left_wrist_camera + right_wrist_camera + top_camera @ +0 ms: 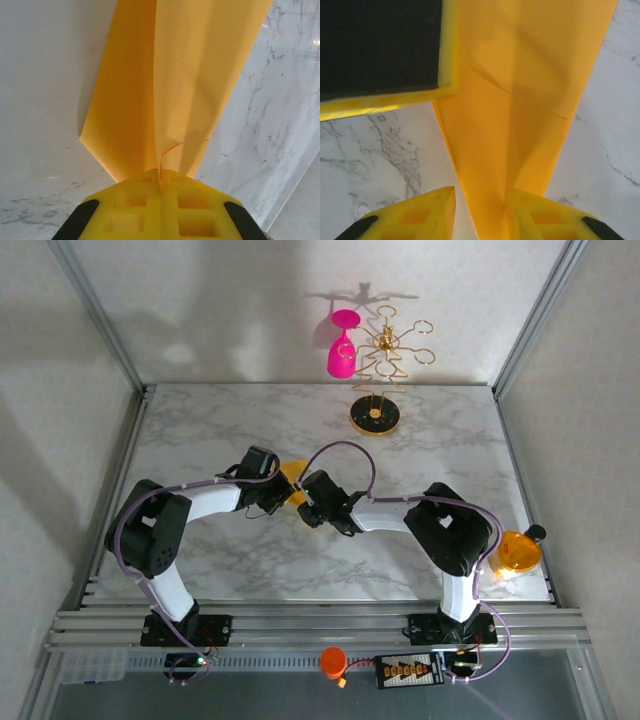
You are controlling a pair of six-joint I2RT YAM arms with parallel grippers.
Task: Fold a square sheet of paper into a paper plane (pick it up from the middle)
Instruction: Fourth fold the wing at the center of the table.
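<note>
The creased orange-yellow paper sits mid-table on the marble table, between the two arms. The left gripper is clamped together on one end of it, at the centre ridge. The right gripper straddles the paper, fingers apart on either side.

The left gripper has its yellow fingers pressed together on the near edge of the paper. The paper is creased down its middle and spreads out above the marble table.
</note>
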